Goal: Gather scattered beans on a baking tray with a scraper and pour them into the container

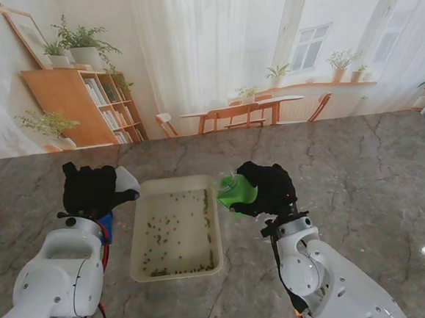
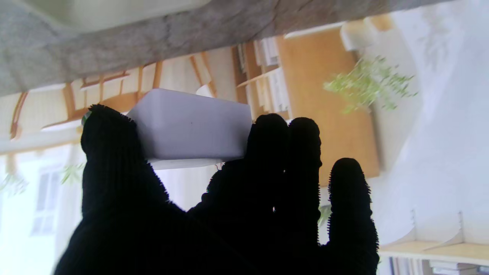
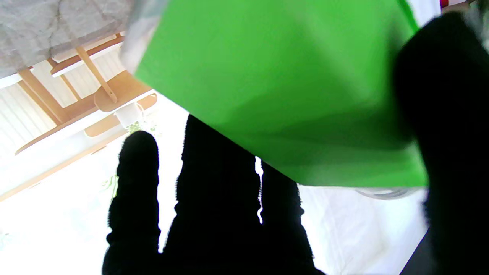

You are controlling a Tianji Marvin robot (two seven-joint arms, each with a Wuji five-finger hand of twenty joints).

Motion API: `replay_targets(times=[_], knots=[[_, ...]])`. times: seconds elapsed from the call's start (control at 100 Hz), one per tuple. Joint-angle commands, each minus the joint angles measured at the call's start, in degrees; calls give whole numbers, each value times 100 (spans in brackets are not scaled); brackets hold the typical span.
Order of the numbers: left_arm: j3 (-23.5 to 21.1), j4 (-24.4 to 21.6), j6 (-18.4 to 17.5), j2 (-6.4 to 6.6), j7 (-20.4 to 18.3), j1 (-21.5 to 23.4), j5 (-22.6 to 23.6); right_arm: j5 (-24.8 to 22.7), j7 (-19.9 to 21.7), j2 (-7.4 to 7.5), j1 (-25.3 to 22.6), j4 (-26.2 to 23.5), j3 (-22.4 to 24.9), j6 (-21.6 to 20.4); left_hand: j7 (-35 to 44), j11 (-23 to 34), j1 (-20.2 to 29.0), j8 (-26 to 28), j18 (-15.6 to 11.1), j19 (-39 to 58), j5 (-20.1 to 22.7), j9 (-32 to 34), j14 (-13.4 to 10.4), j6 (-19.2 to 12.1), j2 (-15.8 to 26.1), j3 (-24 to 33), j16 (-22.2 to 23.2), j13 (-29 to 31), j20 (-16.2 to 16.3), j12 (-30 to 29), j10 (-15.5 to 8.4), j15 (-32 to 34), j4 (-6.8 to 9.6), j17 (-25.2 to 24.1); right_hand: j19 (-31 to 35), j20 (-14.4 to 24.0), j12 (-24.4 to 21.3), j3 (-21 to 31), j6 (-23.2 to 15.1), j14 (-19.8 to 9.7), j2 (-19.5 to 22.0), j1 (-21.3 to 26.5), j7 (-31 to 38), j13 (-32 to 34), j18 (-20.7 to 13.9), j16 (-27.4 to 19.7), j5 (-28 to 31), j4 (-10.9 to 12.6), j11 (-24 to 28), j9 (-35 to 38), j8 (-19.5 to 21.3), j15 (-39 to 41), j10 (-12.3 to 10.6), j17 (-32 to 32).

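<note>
**A:** biggest risk I see here: the small dark-green beans (image 1: 175,232) are mostly loose across the shallow cream rectangular baking tray (image 1: 140,262), with only a thin line bunched along the right edge and the edge nearest the robot. If the left hand (image 1: 90,189) drops that white flat plastic scraper (image 1: 126,182) in at a steep angle, I'd guess beans skip over the low rim onto the grey marble-look table (image 1: 360,169).

**B:** yeah, and the tray isn't pinned by anything, so a hard push could slide the whole thing. How's the grip looking?

**A:** left wrist view shows the black-gloved thumb on one side of the scraper and fingers (image 2: 284,152) on the other, so it's clamped on it, held off the table just beside the tray's left far corner.

**B:** and the other side?

**A:** right hand (image 1: 268,188) is wrapped round the green translucent plastic container (image 1: 237,192), hovering at the tray's right far corner, seemingly tilted toward the tray. If it sags lower it could knock the rim.

**B:** so nothing poured yet, I'd say.
</note>
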Motion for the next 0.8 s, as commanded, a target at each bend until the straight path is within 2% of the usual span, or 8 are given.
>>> replay_targets(times=[0.0,0.22,0.38,0.54,0.79], knots=[[-122,116,52,83,-122,67,-72,63,32,-19,-44,-62,51,56,4185,-310,1561,222,-104,-72,508,-521,-94,-1516,1121,1180,-41,-212,-121,-66,-1140,-87,407,-92,100,-83,130,1923,-1954,-428,1016,1005,1211,-92,-73,-29,288,600,767,363,348,-24,-785,-50],[-668,496,-379,123,-502,100,220,97,16,-30,-114,-139,134,156,4137,-341,1556,196,-154,-86,296,-735,-150,-1534,1240,1182,-70,-368,-168,-106,-1177,-142,413,-188,97,-87,128,1917,-1953,-433,1019,1005,1210,-92,-83,-26,290,614,774,365,351,-23,-790,-54],[-887,953,-736,177,-761,-164,368,104,52,-26,-125,-162,150,199,4041,-398,1565,148,-232,-128,73,-966,-202,-1510,1341,1180,-120,-534,-234,-169,-1187,-229,419,-296,96,-89,124,1922,-1962,-437,1010,1006,1205,-92,-87,-24,292,619,775,366,351,-24,-786,-55],[-862,1603,-874,243,-924,-611,385,80,98,-14,-96,-144,126,215,3981,-412,1563,116,-264,-136,-66,-1117,-228,-1497,1405,1177,-148,-639,-283,-216,-1208,-264,428,-361,91,-92,126,1921,-1963,-443,1012,1001,1205,-94,-98,-20,291,620,779,363,354,-22,-796,-64],[-428,2769,-725,345,-903,-1476,44,97,142,-19,32,-32,46,258,3825,-481,1587,45,-329,-164,-297,-1374,-239,-1432,1488,1172,-207,-840,-360,-309,-1162,-355,434,-499,90,-92,126,1921,-1974,-447,1020,995,1207,-103,-101,-17,287,623,784,357,360,-24,-798,-60]])
